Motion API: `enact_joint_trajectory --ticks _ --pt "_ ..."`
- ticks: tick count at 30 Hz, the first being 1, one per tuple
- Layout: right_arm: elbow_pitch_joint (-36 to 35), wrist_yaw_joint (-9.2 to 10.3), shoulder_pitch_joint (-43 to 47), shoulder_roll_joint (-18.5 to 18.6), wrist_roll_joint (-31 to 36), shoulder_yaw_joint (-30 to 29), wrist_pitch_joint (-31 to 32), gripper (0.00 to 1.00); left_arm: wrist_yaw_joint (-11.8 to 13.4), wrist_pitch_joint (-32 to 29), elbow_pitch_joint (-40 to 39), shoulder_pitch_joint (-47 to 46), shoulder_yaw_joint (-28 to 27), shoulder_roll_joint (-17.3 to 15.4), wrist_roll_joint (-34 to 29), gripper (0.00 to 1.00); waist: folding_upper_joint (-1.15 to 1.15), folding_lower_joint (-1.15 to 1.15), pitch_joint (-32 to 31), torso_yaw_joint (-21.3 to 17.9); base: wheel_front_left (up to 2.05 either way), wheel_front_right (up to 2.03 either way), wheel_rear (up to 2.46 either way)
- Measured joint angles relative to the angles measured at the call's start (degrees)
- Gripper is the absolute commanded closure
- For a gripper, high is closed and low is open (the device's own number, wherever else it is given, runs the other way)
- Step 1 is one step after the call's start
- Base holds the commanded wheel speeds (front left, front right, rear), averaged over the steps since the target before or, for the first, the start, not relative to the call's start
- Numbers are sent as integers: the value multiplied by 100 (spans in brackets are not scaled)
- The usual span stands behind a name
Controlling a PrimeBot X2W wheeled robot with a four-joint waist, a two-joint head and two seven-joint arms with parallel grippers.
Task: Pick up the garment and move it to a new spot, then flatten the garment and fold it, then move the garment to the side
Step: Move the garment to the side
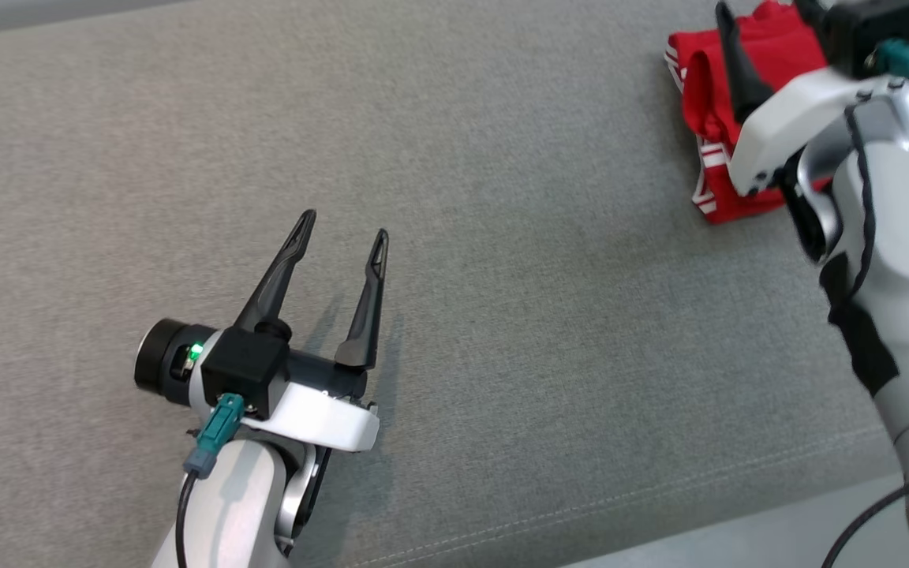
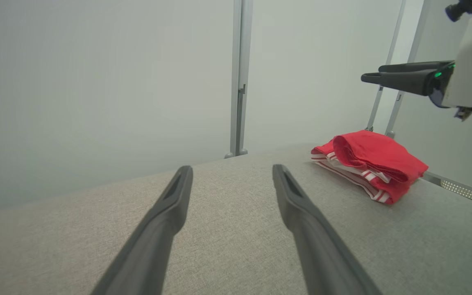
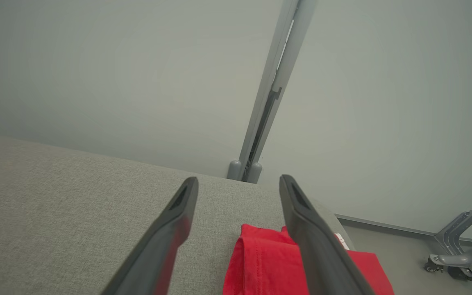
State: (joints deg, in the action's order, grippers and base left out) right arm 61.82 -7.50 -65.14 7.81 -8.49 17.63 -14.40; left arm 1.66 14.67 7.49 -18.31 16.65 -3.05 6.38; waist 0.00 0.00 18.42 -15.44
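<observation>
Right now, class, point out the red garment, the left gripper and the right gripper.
garment (image 2: 369,159): left wrist view, on its red top fold.
left gripper (image 1: 344,223): head view, midway between its open fingertips.
right gripper (image 3: 238,180): right wrist view, midway between its open fingertips.

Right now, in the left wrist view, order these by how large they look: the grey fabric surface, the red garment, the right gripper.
Largest: grey fabric surface, by far.
Then: red garment and right gripper look about alike. The frame edge cuts the gripper off, so I won't rank them.
</observation>
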Motion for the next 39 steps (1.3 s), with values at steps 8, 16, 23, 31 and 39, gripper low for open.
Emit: enact_joint_trajectory --ticks 8,16,23,31,39 --pt "-1241 0 1387 -70 -68 -269 0 0 246 0 24 471 -310 33 314 0 0 0 -550 389 0 0 0" --pt "-2486 0 2891 -207 -126 -691 -1 0 404 -1 78 1075 -639 44 513 0 0 0 -1202 662 0 0 0" --pt "-3315 0 4064 -252 -233 -989 0 0 398 -1 -31 1436 -756 44 622 0 0 0 -1664 843 0 0 0" --pt "-4513 1 5144 -170 -686 -1227 -1 0 390 -1 -299 1739 -884 44 531 0 0 0 -1934 1002 0 0 0" --pt "-5211 1 6017 -94 -935 -1176 -1 0 446 -1 -420 2121 -1046 43 310 0 0 0 -2129 1107 0 0 0"
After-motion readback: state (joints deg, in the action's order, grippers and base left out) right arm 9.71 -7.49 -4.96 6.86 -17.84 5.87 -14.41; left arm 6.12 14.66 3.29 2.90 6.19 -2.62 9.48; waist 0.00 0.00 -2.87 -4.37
